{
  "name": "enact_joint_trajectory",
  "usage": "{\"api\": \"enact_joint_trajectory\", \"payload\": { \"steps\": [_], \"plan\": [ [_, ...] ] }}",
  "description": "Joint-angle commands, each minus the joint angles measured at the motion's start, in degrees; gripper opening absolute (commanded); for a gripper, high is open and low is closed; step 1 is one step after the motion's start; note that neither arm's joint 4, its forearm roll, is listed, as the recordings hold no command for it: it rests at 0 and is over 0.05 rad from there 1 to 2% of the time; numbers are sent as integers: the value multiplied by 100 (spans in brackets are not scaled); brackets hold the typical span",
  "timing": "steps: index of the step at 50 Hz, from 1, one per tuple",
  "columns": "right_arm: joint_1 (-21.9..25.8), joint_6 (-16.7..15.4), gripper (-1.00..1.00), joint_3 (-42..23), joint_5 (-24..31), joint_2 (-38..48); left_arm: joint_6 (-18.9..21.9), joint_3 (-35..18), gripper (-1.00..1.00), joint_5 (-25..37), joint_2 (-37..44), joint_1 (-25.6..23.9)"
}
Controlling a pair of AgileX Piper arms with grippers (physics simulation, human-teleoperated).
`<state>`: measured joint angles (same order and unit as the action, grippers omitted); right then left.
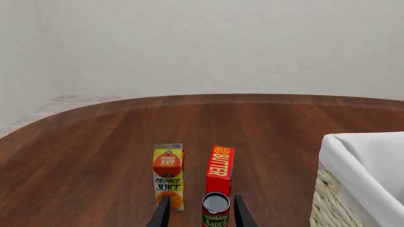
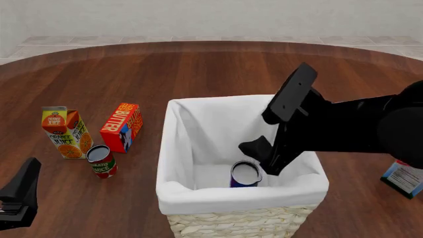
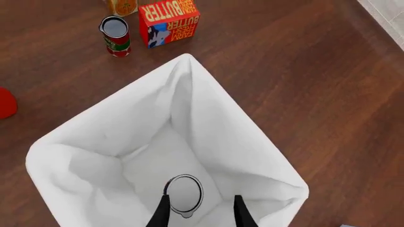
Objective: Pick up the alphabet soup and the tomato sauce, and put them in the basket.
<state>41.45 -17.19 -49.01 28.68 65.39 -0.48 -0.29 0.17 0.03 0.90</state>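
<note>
The alphabet soup [image 2: 245, 174] stands upright on the lined floor of the basket [image 2: 173, 148], toward the near right corner. Directly above it the right gripper [image 3: 197, 213] hangs inside the basket mouth, its fingers [image 3: 162, 213] spread apart with the can top [image 3: 184, 193] showing between them; whether they touch the can cannot be told.

The tomato sauce [image 2: 101, 161] stands upright on the table [image 2: 198, 69] left of the basket, just in front of the orange juice carton [image 2: 65, 132] and the butter box [image 2: 122, 127], which stand side by side. In the left wrist view the left gripper [image 1: 200, 215] is spread wide, one finger on each side of the tomato sauce, apparently short of it.

A red, white and blue carton [image 2: 403, 178] sits at the table's right edge.
</note>
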Motion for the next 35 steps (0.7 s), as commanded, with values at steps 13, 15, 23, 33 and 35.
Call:
{"api": "enact_joint_trajectory", "payload": {
  "steps": [13,15,23,33,35],
  "plan": [
    [-51,82,100,-508,51,58,4,-3,100,-1,2,-5],
    [-61,96,100,-514,41,41,5,-4,100,-2,2,-7],
    [-73,234,100,-486,12,-177,2,-2,100,-6,2,-5],
    [-37,297,100,-441,-4,-325,6,-1,100,-8,1,-5],
    [-53,327,100,-448,16,-384,7,-2,100,-8,1,-1]
  ]
}}
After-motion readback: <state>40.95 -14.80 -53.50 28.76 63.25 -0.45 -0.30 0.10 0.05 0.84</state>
